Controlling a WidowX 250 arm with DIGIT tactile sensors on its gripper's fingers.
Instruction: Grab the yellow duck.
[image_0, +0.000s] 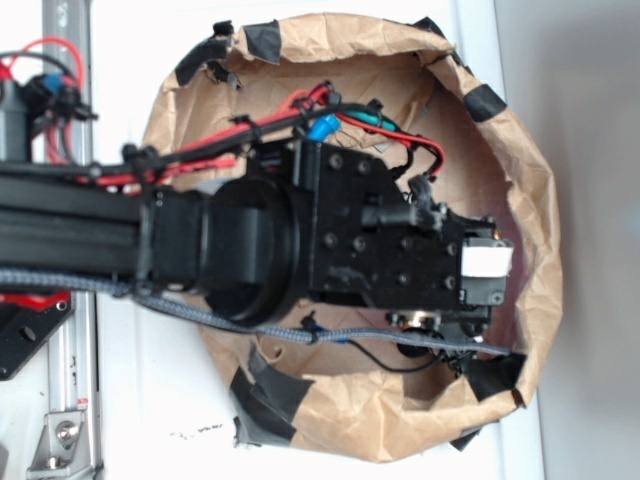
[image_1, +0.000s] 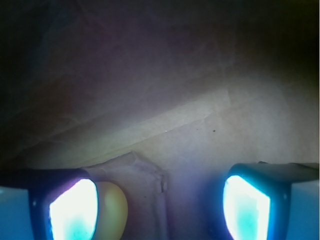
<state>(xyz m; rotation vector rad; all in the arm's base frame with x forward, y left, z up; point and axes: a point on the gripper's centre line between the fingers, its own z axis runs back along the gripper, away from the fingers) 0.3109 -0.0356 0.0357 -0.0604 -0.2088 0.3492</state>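
Observation:
In the wrist view a rounded bright yellow shape, the yellow duck (image_1: 112, 212), shows only in part; it lies on the brown paper floor, right against the inner side of my left finger (image_1: 74, 210). My gripper (image_1: 160, 210) is open, its right finger (image_1: 246, 207) far from the duck, and the rest of the wide gap holds only bare paper. From the exterior view my black arm (image_0: 330, 240) reaches down into the brown paper bag (image_0: 540, 200) and hides both fingers and duck.
Creased paper walls (image_1: 200, 115) close in around the gripper, with a raised fold (image_1: 145, 167) on the floor. Black tape patches (image_0: 262, 38) mark the bag's rim. Red and black cables (image_0: 240, 130) run along the arm. A metal rail (image_0: 70, 400) stands at the left.

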